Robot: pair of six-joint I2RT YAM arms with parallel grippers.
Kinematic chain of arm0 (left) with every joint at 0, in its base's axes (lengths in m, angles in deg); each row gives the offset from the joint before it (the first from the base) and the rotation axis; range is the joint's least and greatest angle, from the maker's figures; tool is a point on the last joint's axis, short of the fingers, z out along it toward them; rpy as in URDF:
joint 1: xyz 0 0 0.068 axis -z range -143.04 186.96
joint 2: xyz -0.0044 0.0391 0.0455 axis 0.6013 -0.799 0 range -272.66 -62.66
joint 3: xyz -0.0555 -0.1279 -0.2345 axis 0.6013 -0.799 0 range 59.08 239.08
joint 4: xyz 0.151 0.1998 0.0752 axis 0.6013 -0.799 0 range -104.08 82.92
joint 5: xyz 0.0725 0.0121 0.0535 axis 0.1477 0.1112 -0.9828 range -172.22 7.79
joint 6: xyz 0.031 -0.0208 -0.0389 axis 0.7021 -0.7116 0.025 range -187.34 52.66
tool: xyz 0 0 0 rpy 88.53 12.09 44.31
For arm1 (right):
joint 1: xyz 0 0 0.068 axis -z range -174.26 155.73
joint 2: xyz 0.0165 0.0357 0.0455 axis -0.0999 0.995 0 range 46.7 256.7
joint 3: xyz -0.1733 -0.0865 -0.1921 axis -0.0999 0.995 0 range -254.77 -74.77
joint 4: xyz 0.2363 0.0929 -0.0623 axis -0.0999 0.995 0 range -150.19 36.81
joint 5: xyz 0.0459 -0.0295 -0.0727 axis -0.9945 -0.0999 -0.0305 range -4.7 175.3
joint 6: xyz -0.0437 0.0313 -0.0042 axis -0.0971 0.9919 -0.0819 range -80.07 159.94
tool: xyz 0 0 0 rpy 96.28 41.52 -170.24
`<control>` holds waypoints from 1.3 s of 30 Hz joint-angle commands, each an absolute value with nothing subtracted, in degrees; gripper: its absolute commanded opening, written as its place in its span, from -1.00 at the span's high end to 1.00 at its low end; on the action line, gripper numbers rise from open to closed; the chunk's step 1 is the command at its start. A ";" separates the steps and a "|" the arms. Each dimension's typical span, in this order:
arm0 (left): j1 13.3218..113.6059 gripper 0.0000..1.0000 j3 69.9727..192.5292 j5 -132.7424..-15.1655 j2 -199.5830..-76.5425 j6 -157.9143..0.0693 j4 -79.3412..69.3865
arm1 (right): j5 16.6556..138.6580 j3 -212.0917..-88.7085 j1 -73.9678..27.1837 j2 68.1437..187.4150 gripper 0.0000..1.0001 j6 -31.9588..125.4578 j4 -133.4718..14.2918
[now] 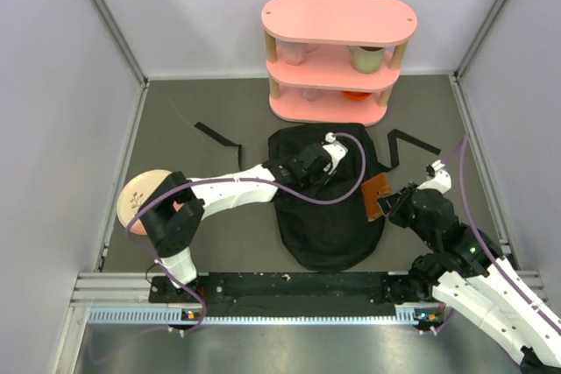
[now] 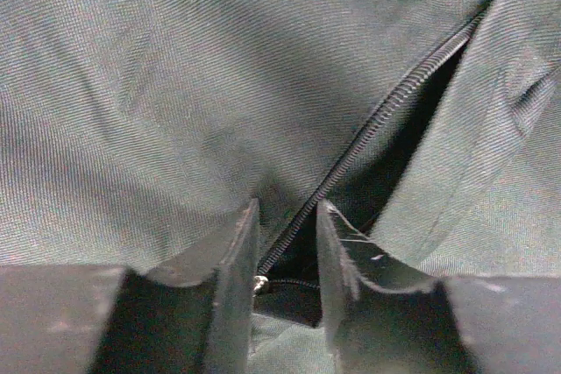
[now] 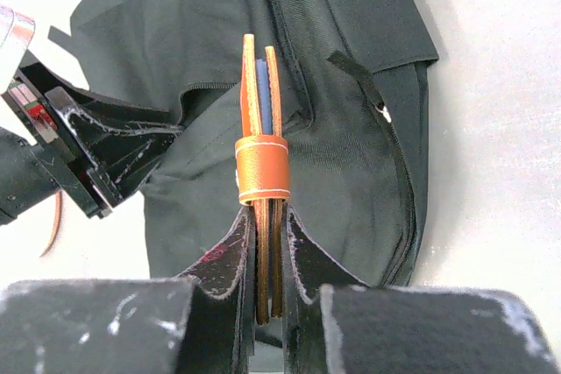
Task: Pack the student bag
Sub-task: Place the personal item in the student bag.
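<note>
Your left end effector (image 1: 311, 166) sits low over the upper part of the large floppy black fabric backpack (image 1: 329, 225). The bag lies flat mid-desk, in front of the pink three-tier oval shelf (image 1: 337, 59). Loose black straps (image 1: 219, 136) trail over the grey desk (image 1: 210, 243) on both sides. Your right end effector (image 1: 390, 203) is at the bag's right edge with a tan leather case (image 1: 375, 196).

Left wrist view: your fingers (image 2: 232, 251) stand apart with a narrow gap. They straddle the black zipper (image 2: 377, 124), which runs diagonally and gapes open further up. A small metal pull (image 2: 260, 284) shows between them; no contact with either pad can be made out. Backpack cloth (image 2: 175, 85) fills the view.

Right wrist view: your right end effector (image 3: 267, 216) is clamped on the leather case (image 3: 263, 168), held edge-on and upright. It has a tan loop band round it and blue pages inside. The backpack (image 3: 351, 172) lies just beyond it.
</note>
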State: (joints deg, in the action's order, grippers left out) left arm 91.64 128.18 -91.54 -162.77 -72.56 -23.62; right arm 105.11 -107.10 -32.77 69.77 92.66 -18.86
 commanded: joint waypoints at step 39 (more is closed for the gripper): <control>91.72 1.00 127.99 -100.85 -150.02 -82.29 -20.00 | 72.91 -90.69 -31.97 94.15 1.00 114.99 -75.38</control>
